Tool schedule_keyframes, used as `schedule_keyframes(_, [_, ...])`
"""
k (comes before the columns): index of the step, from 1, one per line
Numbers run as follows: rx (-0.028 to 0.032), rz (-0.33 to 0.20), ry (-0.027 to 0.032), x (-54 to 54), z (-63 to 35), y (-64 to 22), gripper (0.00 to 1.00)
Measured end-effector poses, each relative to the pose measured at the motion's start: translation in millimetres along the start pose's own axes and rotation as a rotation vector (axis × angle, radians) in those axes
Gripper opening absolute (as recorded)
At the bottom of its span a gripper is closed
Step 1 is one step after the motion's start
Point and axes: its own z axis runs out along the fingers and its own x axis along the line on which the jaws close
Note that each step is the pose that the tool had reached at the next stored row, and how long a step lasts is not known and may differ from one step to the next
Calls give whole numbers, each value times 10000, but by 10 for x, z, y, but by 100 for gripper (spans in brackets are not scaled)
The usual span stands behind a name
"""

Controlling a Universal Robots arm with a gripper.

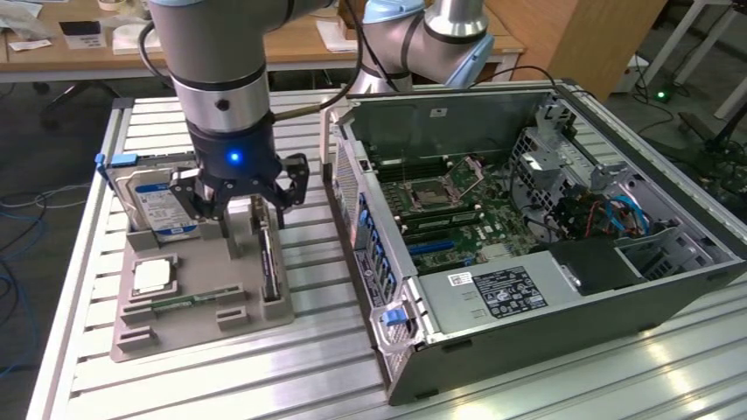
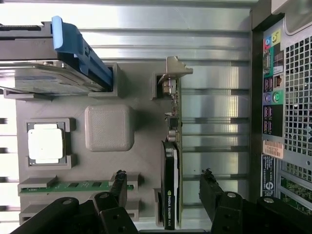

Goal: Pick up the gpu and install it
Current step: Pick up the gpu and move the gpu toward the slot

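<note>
Gripper (image 1: 245, 210) position: directly above the grey parts holder (image 1: 175, 331), which lies on the slatted aluminium table (image 1: 327, 372) at the exterior view's left of the open computer case (image 1: 561, 328).

Gripper state: jaws fully spread, nothing held. In the wrist view the gripper (image 2: 164, 178) straddles the gpu (image 2: 170, 190); one fingertip (image 2: 119, 181) stands on the holder side of the card, the other on the case side. A clear gap shows on both sides, with no contact.

GPU location: the gpu (image 1: 269, 267) stands on edge in its slot along the holder edge nearest the case, seen as a dark slab with the green board behind the black cooler. Its metal bracket (image 2: 173, 68) is at the end away from the fingers.

Other holder contents: hard drive (image 2: 48, 80) with blue caddy, upright; processor (image 2: 46, 144) flat in its recess; memory stick (image 2: 73, 186) in a slot just beside it
</note>
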Motion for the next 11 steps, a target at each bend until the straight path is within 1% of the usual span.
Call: schedule_keyframes(11, [0, 0, -1, 1, 37, -5, 71])
